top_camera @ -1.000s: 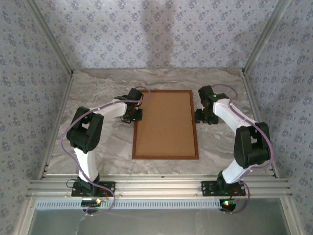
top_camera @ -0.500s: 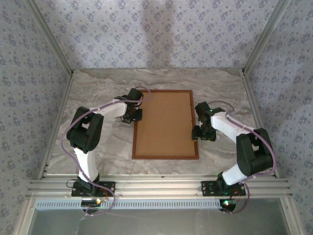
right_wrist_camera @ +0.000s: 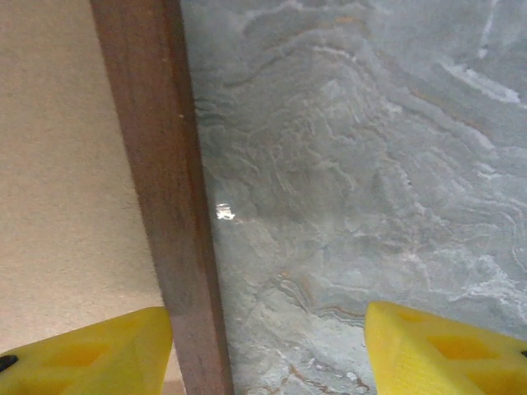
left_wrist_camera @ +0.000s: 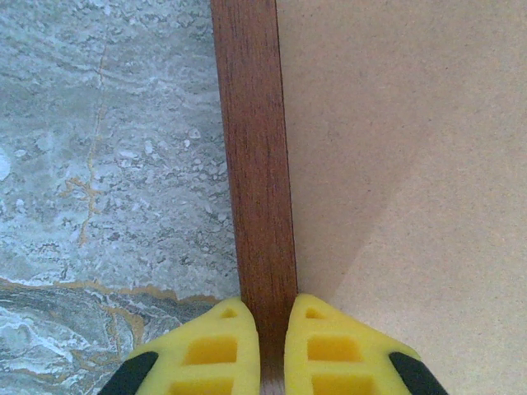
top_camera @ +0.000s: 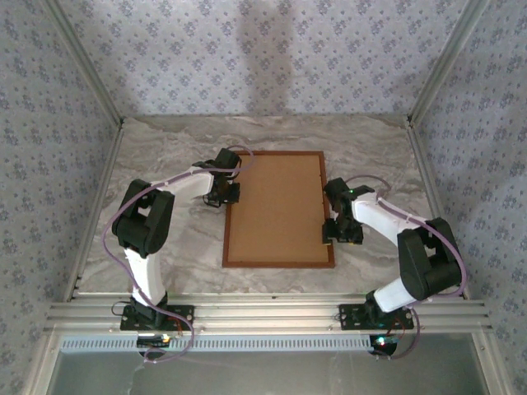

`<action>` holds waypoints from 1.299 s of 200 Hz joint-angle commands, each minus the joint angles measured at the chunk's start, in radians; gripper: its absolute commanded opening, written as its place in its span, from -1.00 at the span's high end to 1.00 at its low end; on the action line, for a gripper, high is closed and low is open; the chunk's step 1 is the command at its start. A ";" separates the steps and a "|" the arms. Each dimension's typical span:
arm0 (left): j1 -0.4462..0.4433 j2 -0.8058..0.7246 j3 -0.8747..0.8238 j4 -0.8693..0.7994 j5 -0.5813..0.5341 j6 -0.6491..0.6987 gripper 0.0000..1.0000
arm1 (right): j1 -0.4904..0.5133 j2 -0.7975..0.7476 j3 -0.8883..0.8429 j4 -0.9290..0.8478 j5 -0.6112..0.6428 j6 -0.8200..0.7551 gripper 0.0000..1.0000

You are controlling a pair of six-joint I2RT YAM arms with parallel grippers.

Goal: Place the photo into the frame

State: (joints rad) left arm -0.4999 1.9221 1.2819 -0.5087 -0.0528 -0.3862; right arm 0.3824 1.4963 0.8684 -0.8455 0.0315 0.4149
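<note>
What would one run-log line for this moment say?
left end effector: shut on frame, left rail | right end effector: open, astride right rail

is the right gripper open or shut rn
Open. The right gripper has its yellow fingers wide apart, one over the backing board, the other over the table, with the frame rail between them.

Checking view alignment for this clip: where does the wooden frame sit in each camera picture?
Top external: the frame lies flat mid-table.
Left wrist: its rail runs vertically at centre, above the left gripper.
Right wrist: its rail slants down left of centre.
Shared landmark: the brown backing board beside the rail.
</note>
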 commanded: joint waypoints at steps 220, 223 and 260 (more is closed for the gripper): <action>-0.018 0.006 -0.016 -0.087 -0.016 0.006 1.00 | 0.141 0.212 0.036 0.046 0.030 0.075 -0.29; -0.018 0.006 -0.016 -0.087 -0.016 0.005 1.00 | 0.143 0.212 0.037 0.045 0.031 0.076 -0.29; -0.018 0.005 -0.018 -0.085 -0.017 0.004 1.00 | 0.158 0.220 0.049 0.060 0.026 0.091 -0.30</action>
State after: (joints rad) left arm -0.5045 1.9221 1.2819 -0.5083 -0.0612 -0.3935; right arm 0.5068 1.6390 0.9535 -0.9066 0.1368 0.4679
